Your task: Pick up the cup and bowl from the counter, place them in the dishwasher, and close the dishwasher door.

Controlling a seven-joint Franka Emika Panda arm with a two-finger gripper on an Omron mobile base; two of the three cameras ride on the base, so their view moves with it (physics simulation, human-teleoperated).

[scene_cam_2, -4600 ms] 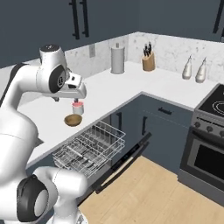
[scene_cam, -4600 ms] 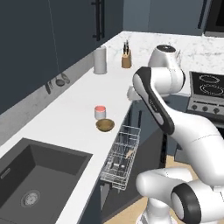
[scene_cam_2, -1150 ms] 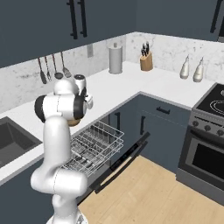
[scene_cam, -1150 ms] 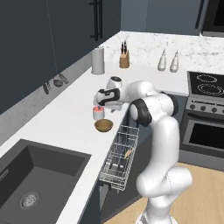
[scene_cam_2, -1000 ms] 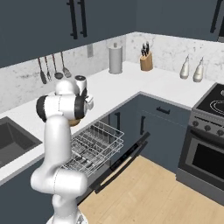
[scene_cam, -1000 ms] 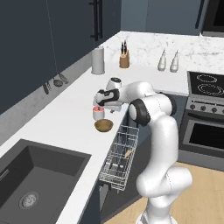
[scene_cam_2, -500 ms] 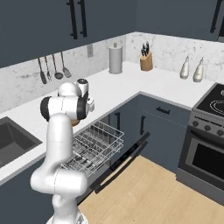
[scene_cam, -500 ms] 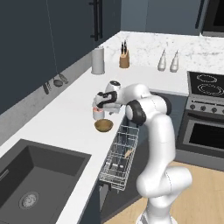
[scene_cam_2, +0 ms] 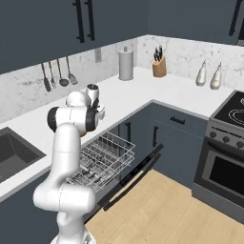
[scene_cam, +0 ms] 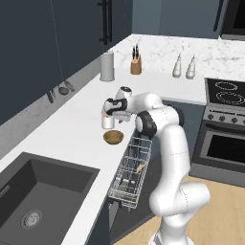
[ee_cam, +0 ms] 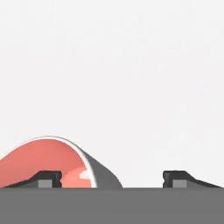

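The cup (scene_cam: 107,122), whitish-grey with a red inside (ee_cam: 39,159), stands on the white counter (scene_cam: 72,129). My gripper (scene_cam: 109,115) sits right on top of it, pointing down. In the hand view the gripper (ee_cam: 111,179) is open wide, its left fingertip (ee_cam: 48,178) over the cup's red inside and the right one outside the cup wall. The brown bowl (scene_cam: 113,137) lies just in front of the cup, near the counter edge. Below it the dishwasher's wire rack (scene_cam: 131,170) is pulled out over the lowered dishwasher door (scene_cam_2: 136,174).
At the back of the counter stand a grey canister (scene_cam: 107,67), a knife block (scene_cam: 136,64) and two pale bottles (scene_cam: 184,67). The dark sink (scene_cam: 38,191) lies to the left, the steel oven (scene_cam: 222,143) to the right. Utensils (scene_cam_2: 57,74) hang on the wall.
The hand has moved slightly left and down onto the cup. The fingers have come in a little.
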